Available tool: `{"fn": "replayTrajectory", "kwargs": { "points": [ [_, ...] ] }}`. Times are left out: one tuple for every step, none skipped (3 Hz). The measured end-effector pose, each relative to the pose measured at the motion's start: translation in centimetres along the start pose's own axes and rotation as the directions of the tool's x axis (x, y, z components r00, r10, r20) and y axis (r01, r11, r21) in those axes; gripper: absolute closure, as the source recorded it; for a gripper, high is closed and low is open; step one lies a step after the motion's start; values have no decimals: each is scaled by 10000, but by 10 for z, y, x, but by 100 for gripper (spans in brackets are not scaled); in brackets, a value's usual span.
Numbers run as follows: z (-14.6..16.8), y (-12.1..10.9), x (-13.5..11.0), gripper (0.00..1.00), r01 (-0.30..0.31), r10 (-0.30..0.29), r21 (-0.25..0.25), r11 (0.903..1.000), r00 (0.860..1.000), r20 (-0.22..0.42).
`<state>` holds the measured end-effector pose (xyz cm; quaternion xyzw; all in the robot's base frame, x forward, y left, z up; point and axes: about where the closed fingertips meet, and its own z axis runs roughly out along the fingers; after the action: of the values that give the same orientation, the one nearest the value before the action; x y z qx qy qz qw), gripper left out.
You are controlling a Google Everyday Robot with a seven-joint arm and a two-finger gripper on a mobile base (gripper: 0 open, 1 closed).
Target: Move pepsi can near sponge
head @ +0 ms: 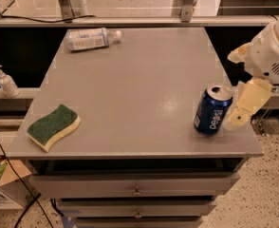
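Note:
The pepsi can (212, 109), dark blue with a silver top, stands upright near the table's front right corner. The sponge (52, 126), green face up over pale yellow foam, lies flat near the front left corner, far from the can. My gripper (233, 90) hangs just off the table's right edge, right beside the can and apart from it. It is open and empty, with one cream finger (247, 106) reaching down next to the can and the other above it.
A clear plastic bottle (91, 38) lies on its side at the table's back left. The grey table (139, 84) has drawers below. A pump bottle (5, 81) stands on a ledge to the left. A cardboard box (2, 184) sits on the floor at lower left.

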<state>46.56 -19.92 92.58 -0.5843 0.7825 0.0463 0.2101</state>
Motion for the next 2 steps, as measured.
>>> {"fn": "replayTrajectory", "kwargs": {
  "points": [
    [29, -1, 4, 15, -457, 468, -348, 9983, 9985, 292],
    [42, -1, 3, 38, -939, 964, -461, 9945, 9939, 544]
  ]
}}
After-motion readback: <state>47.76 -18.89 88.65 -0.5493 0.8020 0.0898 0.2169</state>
